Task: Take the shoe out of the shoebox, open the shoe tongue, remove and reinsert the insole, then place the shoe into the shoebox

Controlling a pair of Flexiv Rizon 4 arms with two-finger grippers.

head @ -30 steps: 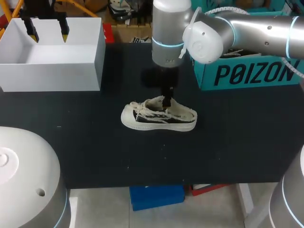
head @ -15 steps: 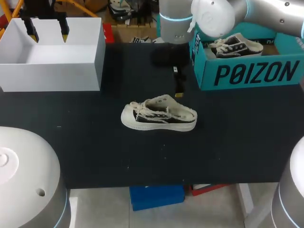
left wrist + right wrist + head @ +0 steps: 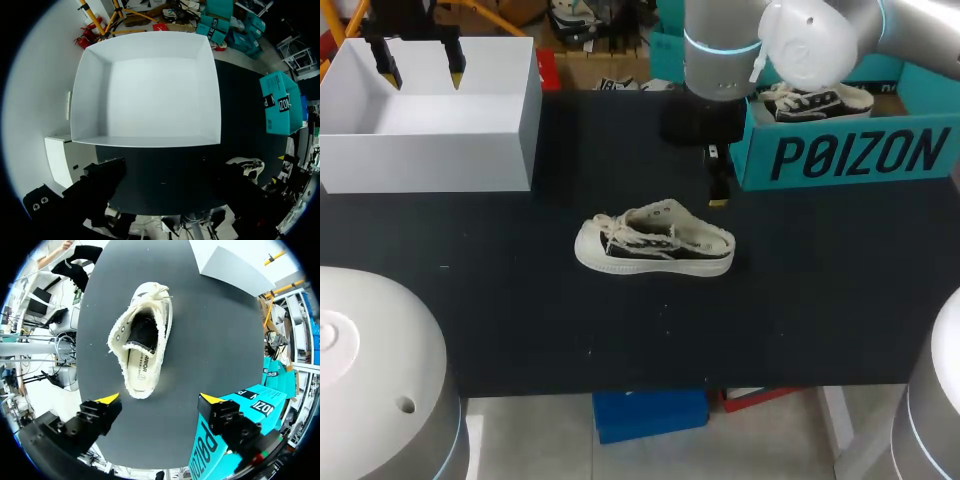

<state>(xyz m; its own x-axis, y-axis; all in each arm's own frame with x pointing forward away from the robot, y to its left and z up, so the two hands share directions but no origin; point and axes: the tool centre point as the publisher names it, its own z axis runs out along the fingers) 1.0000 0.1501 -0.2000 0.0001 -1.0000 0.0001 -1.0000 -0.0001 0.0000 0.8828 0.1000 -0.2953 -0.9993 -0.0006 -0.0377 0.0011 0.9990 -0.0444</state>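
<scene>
— Black matte tabletop (image 3: 520, 310) from edge to edge. What sits at its left end?

— White box (image 3: 430, 110), open-topped, with smooth stiff walls and nothing in it. The left gripper (image 3: 422, 70) hangs over its far wall, fingers spread wide and holding nothing. Its wrist view looks straight down into that box.

— And the shoe?

— The shoe (image 3: 655, 242) stands on its sole mid-table, toe toward the white box, well apart from both boxes. It is cream canvas with frayed edges, dark side panels, a pale rubber sole and loose, floppy laces. From the right wrist view the mouth gapes, and the insole (image 3: 139, 371) lies flat inside.

— The right claw?

— The right gripper (image 3: 717, 190) hovers beyond the heel, just beside the near corner of the shoebox (image 3: 840, 155). Its fingers are apart, empty and clear of the shoe. The shoebox is teal cardboard at the table's right, with another shoe (image 3: 815, 100) lying in it.

— Which step, then?

— The shoe is out, that much is plain. Whether the insole has been out and back I cannot tell. If not, I'd judge the next move is down into the mouth to pinch the thin insole edge at the heel. Soft canvas may slide with nothing bracing it. If it has, the move is a grip on the heel collar and a short carry to the shoebox.
</scene>
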